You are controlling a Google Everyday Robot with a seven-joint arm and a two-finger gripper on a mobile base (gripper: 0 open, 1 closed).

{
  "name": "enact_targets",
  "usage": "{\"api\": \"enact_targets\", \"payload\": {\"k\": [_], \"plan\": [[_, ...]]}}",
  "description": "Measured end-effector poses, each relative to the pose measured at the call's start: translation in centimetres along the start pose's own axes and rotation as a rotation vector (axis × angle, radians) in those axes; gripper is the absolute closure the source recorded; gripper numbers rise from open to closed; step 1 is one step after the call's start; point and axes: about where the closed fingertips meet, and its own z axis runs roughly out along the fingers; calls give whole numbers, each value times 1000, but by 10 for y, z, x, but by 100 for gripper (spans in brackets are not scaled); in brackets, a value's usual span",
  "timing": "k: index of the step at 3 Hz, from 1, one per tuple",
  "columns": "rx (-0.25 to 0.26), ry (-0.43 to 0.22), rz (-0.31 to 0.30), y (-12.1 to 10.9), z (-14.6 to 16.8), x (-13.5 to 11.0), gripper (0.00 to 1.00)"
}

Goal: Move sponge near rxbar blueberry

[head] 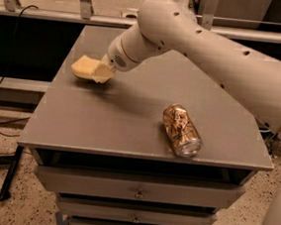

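Observation:
The sponge (pixel 84 66), a pale yellow foam block, is at the left side of the grey table (pixel 130 118). It sits slightly above the tabletop, with a shadow under it. My gripper (pixel 102 72) is at the sponge's right end and is shut on it; its pale fingers blend into the foam. The arm (pixel 196 45) comes in from the upper right across the back of the table. The rxbar blueberry is not in view; the arm hides part of the table's back.
A gold-brown drink can (pixel 181 130) lies on its side at the table's front right. Drawers (pixel 138 189) sit below the tabletop. A railing and cables are to the left and behind.

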Motion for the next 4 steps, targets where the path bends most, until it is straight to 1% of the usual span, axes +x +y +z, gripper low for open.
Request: {"api": "enact_targets", "payload": {"k": [1,2,3,4], "plan": [[159,-3,-18,-31,-75,-4,100],[159,-3,-18,-31,-75,-4,100],[259,27,22,-58,-91,16,100],[409,85,102,-110,-121,59,100]]}}
